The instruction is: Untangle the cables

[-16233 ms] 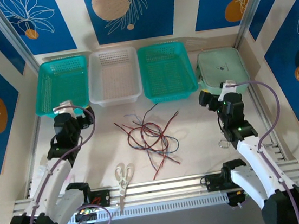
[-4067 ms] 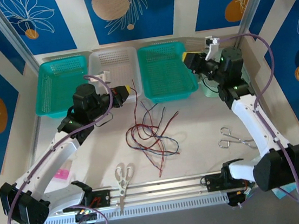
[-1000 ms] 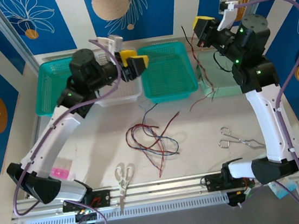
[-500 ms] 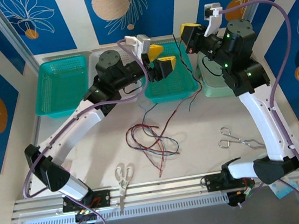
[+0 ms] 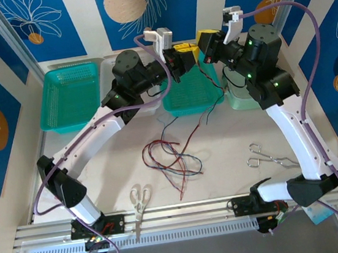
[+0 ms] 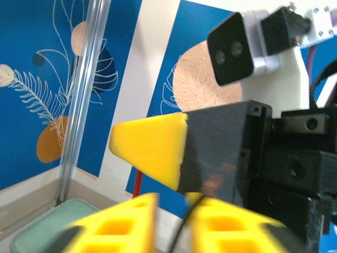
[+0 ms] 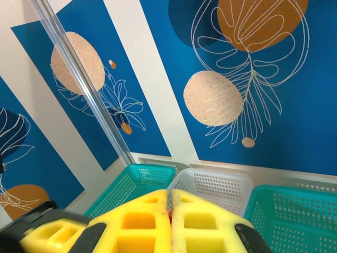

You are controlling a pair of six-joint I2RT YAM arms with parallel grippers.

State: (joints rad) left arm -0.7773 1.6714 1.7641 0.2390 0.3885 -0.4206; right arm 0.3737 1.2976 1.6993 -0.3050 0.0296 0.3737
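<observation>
A loose tangle of red, black and blue-grey cables (image 5: 170, 160) lies mid-table. My right gripper (image 5: 202, 41) is raised above the middle teal basket (image 5: 181, 103), shut on a red cable (image 5: 216, 79) that hangs toward the table; a red tip (image 7: 169, 213) shows between its fingers (image 7: 142, 221). A black cable (image 5: 208, 110) hangs beside the red one. My left gripper (image 5: 185, 55) is just left of the right one, nearly touching it. In the blurred left wrist view, its fingers (image 6: 113, 226) close on a thin black cable (image 6: 181, 229), with the red cable (image 6: 138, 182) behind.
A teal basket (image 5: 69, 95) stands at the back left, a white one (image 5: 108, 69) partly under my left arm, and a pale green box (image 5: 244, 97) at the back right. White-handled scissors (image 5: 140, 199) lie near the front rail. A metal clamp (image 5: 270, 158) lies right of the tangle.
My left gripper swung right, up to the right gripper, and closed from wide open. The right gripper drifted left with the red cable hanging from it.
</observation>
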